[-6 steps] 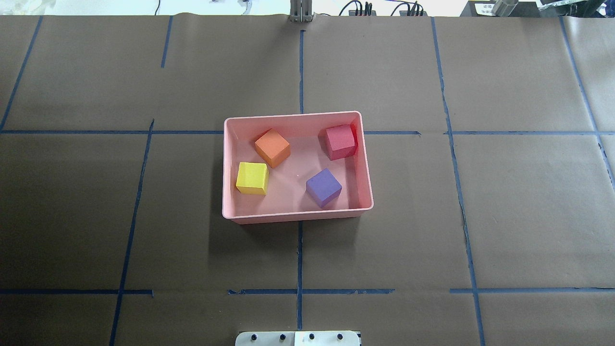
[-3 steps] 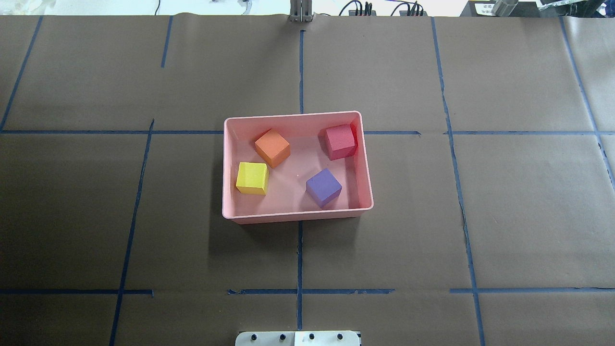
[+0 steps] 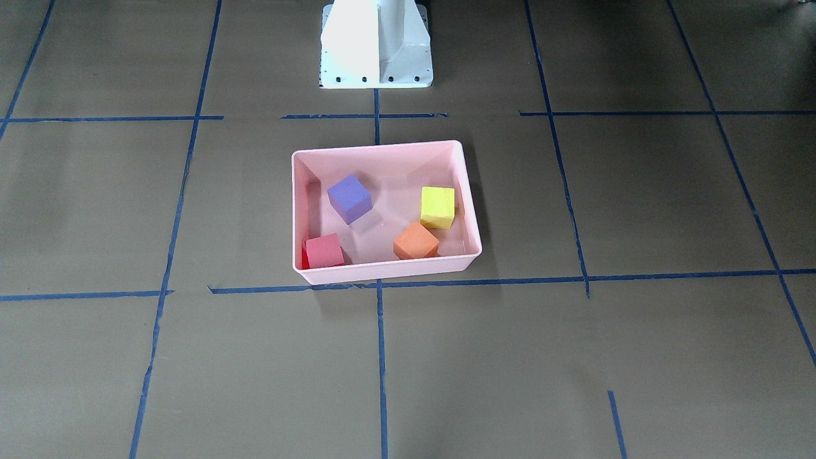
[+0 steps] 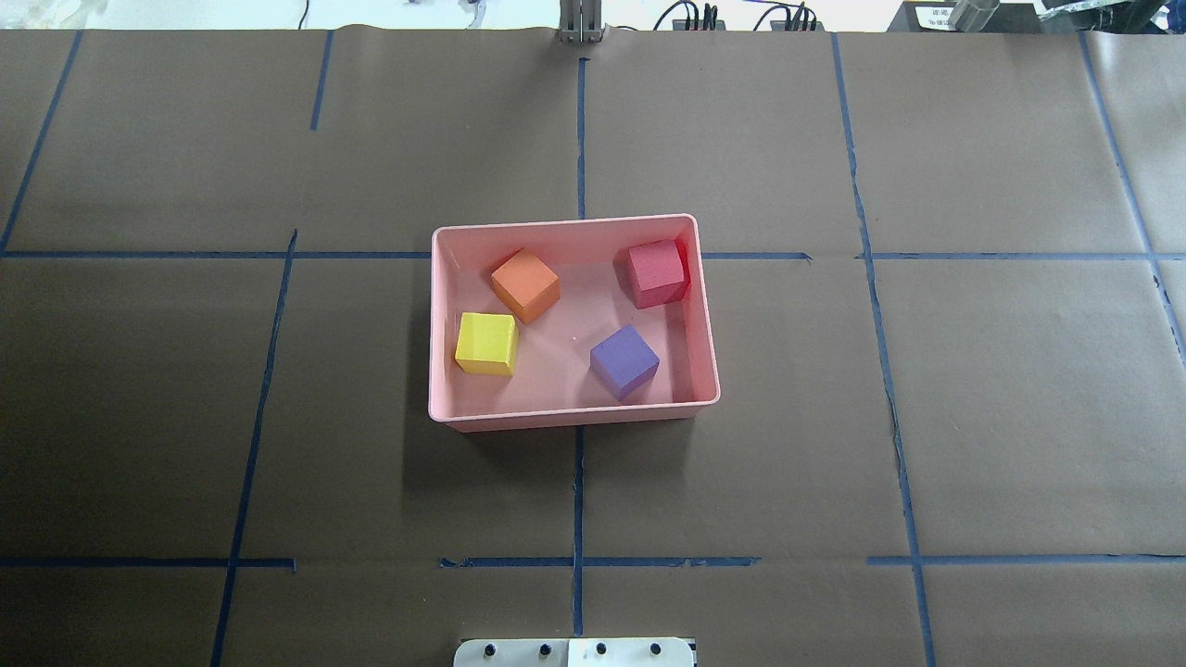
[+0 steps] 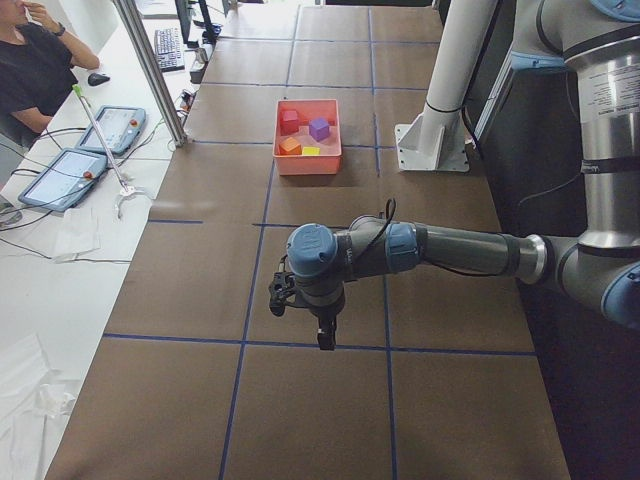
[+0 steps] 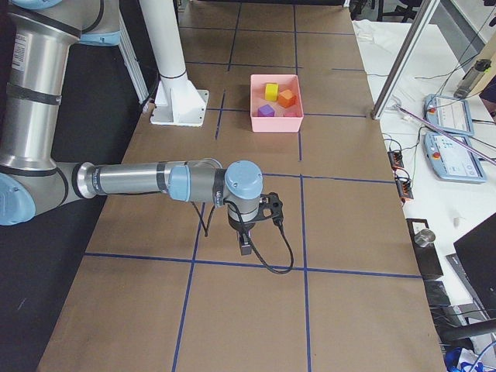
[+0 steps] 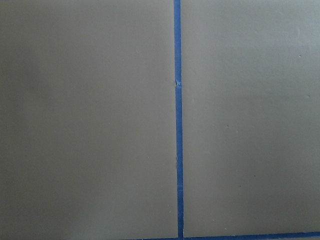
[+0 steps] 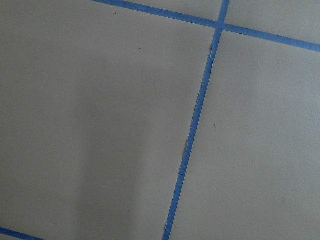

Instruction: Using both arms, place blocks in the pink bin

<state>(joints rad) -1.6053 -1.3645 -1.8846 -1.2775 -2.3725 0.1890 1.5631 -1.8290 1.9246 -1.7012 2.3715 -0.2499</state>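
The pink bin (image 4: 574,419) sits at the table's middle and also shows in the front view (image 3: 382,271). All the blocks lie inside it: orange (image 4: 525,284), red-pink (image 4: 657,271), yellow (image 4: 485,342) and purple (image 4: 624,359). Neither arm is in the overhead or front view. My left gripper (image 5: 326,338) hangs over bare paper far from the bin, seen only in the left side view. My right gripper (image 6: 245,248) does the same in the right side view. I cannot tell whether either is open or shut. Both wrist views show only brown paper and blue tape.
The white pedestal base (image 3: 376,44) stands behind the bin on the robot's side. Blue tape lines (image 4: 578,130) cross the brown paper. A side bench with tablets (image 5: 65,175), a metal post (image 5: 150,70) and a seated operator (image 5: 35,60) lies beyond the table's far edge.
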